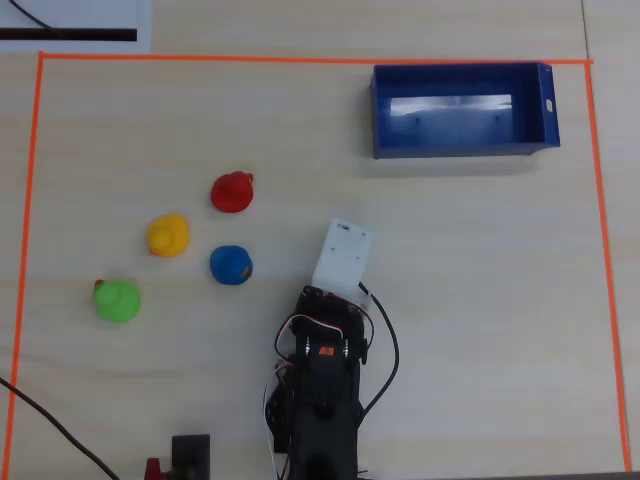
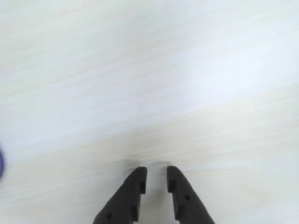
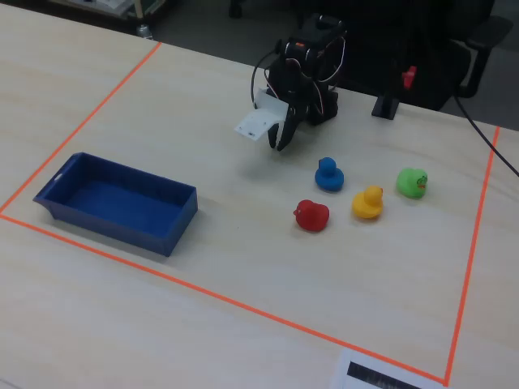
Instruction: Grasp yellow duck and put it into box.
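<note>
The yellow duck [image 1: 167, 235] sits on the table left of centre in the overhead view, among a red, a blue and a green duck. It also shows in the fixed view [image 3: 368, 203]. The dark blue box [image 1: 545, 105] stands empty at the far right of the overhead view and at the left of the fixed view [image 3: 174, 223]. My gripper [image 3: 280, 144] hangs over bare table between the ducks and the box. In the wrist view my gripper [image 2: 156, 171] has its jaws almost together with nothing between them. The yellow duck is out of the wrist view.
A red duck [image 1: 232, 192], a blue duck [image 1: 231, 265] and a green duck [image 1: 118, 300] surround the yellow one. Orange tape [image 1: 300, 59] outlines the work area. The white camera mount [image 1: 343, 258] hides the jaws from above. Cables trail near the arm's base [image 1: 320, 420].
</note>
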Action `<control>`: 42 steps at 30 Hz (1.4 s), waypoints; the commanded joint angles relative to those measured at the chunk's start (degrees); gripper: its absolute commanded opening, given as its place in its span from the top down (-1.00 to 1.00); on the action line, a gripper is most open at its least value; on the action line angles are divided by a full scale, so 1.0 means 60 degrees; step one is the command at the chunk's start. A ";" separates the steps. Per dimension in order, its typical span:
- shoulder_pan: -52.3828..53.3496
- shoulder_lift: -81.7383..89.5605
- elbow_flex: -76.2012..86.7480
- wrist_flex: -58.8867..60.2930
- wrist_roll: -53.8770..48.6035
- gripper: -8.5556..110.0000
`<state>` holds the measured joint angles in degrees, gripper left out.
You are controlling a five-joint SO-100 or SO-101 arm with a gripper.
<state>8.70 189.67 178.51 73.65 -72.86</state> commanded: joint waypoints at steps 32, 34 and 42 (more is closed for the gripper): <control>0.0059 -0.0015 -0.0044 0.0205 0.0044 0.84; 0.0059 -0.0015 -0.0044 0.0205 0.0059 0.85; -0.0029 -0.0410 -0.0674 0.0205 -0.0278 0.62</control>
<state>8.70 189.67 178.15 73.83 -74.27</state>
